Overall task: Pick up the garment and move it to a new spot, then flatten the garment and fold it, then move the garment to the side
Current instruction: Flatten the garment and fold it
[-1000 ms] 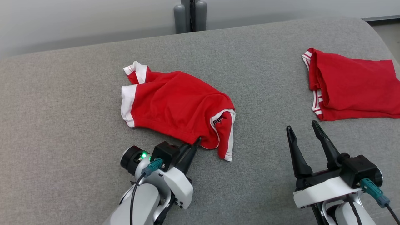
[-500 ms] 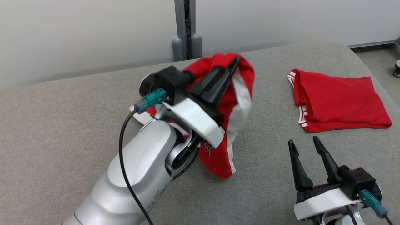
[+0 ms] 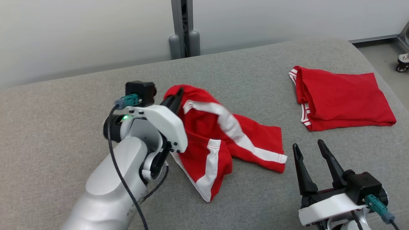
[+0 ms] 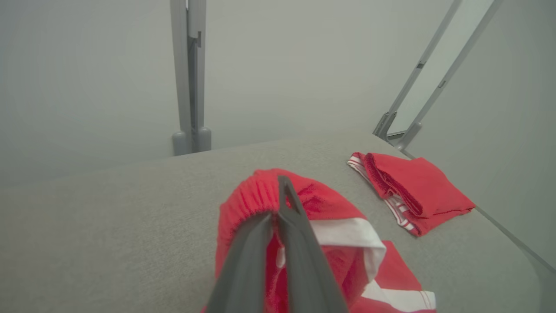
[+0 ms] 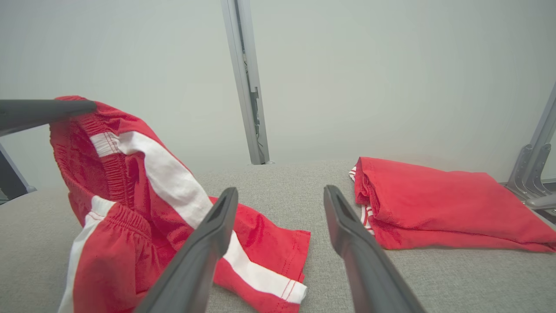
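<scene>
I am looking down on a grey fabric-covered counter (image 3: pixel 64 105) where a pair of soft red shorts with white side stripes (image 3: pixel 249 134) sits near the middle. They are partly lifted and partly trailing on the cloth surface. My left pincer (image 3: pixel 177 97) is clamped shut on the shorts at the gathered elastic waistband (image 4: pixel 249 193) and holds that edge raised above the counter. From there the fabric hangs in loose folds. One leg drapes down beside the pale forearm, and the other lies out flat toward my right, its white-striped hem (image 3: pixel 278 157) resting on the counter. My right pincer (image 3: pixel 306 145) waits low at the near right with its two dark fingers spread apart and nothing between them, close to that hem but not touching it. Well apart, at the far right, lies a second red garment, neatly folded with striped edges (image 3: pixel 342 95). A grey upright post (image 3: pixel 182 28) stands behind the counter against a pale wall. I judge the shorts to be light, limp and not fragile. They will sag, bunch and twist from any single hold, and they may drag on the rough counter cloth. The thick elastic waistband looks like the surest place for a bite. To spread them flat I would want the free pincer on the far end of that waistband, or on the outer hem corner.
</scene>
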You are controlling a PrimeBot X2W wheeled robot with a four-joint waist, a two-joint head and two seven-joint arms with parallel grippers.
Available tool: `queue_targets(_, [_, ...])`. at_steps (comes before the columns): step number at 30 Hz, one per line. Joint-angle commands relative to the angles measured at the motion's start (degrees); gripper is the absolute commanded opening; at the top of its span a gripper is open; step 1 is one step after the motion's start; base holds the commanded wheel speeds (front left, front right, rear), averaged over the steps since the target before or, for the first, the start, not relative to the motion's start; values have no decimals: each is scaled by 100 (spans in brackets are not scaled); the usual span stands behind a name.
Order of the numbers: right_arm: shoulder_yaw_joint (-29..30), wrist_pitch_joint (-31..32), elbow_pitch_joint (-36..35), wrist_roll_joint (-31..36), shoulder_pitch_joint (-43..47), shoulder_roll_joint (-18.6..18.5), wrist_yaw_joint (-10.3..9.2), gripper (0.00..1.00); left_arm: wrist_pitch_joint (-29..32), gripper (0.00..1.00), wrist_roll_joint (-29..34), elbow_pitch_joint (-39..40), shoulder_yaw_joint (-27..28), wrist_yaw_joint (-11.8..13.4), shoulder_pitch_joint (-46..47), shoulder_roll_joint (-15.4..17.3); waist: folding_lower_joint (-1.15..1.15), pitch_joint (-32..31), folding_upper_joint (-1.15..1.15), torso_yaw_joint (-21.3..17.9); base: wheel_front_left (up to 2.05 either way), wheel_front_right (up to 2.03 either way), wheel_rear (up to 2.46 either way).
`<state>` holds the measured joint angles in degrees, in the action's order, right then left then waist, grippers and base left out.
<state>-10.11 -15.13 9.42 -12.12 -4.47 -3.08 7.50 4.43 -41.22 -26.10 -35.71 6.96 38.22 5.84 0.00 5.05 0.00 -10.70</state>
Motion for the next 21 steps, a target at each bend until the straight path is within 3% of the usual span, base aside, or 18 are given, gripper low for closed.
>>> queue_targets(1, [-5, 2, -24, 28, -62, -5, -1, 100, -116, 0, -55, -302, 113, -13, -78, 93, 0, 76, 0, 4, 0, 0, 0])
queue_targets(8, [-42, 2, 8, 63, -84, -1, -1, 100, -590, 0, -261, -1420, 358, -209, -238, 228, 0, 206, 0, 98, 0, 0, 0])
queue_targets(10, [-65, 2, 22, 61, -105, 1, -1, 100, -800, 100, -223, -1620, 371, -284, -219, 238, 0, 224, 0, 132, 0, 0, 0])
queue_targets(16, [-72, 2, 37, 59, -87, 2, -1, 100, -1425, 100, -193, -1760, 367, -576, -195, 170, 0, 232, 0, 257, 0, 0, 0])
queue_targets(21, [-55, 2, 47, 69, -22, 2, -1, 100, -1701, 100, -140, -1483, 369, -578, -473, 195, 0, 192, 0, 338, 0, 0, 0])
